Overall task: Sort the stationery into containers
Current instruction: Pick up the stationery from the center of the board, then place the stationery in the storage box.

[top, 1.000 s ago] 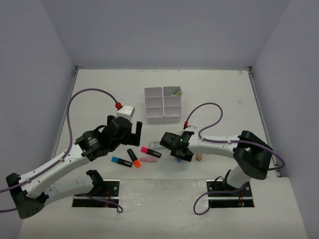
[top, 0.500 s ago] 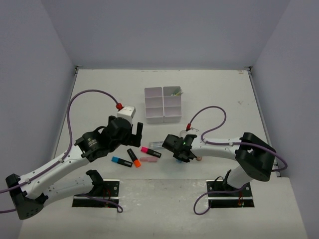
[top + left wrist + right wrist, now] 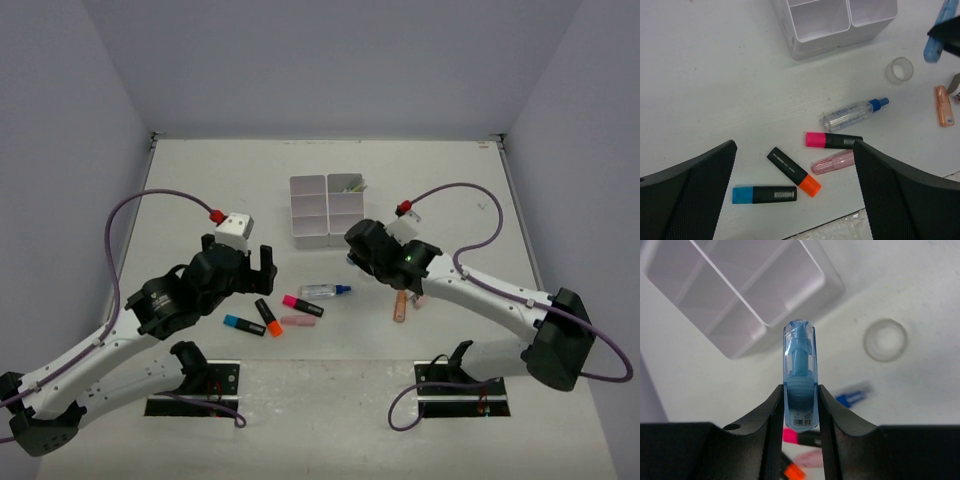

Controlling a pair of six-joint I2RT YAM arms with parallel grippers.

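Observation:
My right gripper (image 3: 800, 390) is shut on a light-blue stick with a clear blue cap (image 3: 800, 360), held off the table just short of the white compartment tray (image 3: 755, 342). From above, that gripper (image 3: 355, 250) hangs by the tray's (image 3: 327, 238) near right corner. My left gripper (image 3: 794, 147) is open over a cluster on the table: a blue-ended highlighter (image 3: 765, 194), an orange-ended one (image 3: 792, 171), a pink-ended one (image 3: 834, 140), a pink translucent piece (image 3: 832, 162) and a clear glue pen with a blue cap (image 3: 852, 112). A tape ring (image 3: 900, 70) lies near the tray.
An orange stick (image 3: 400, 307) and a small pale item (image 3: 420, 298) lie under the right forearm. One far compartment of the tray holds thin pens (image 3: 350, 184). Grey walls close in the table on three sides.
The right gripper closed on the light-blue stick on the table, lifted it and carried it back toward the tray. The left arm drew slightly left, still open.

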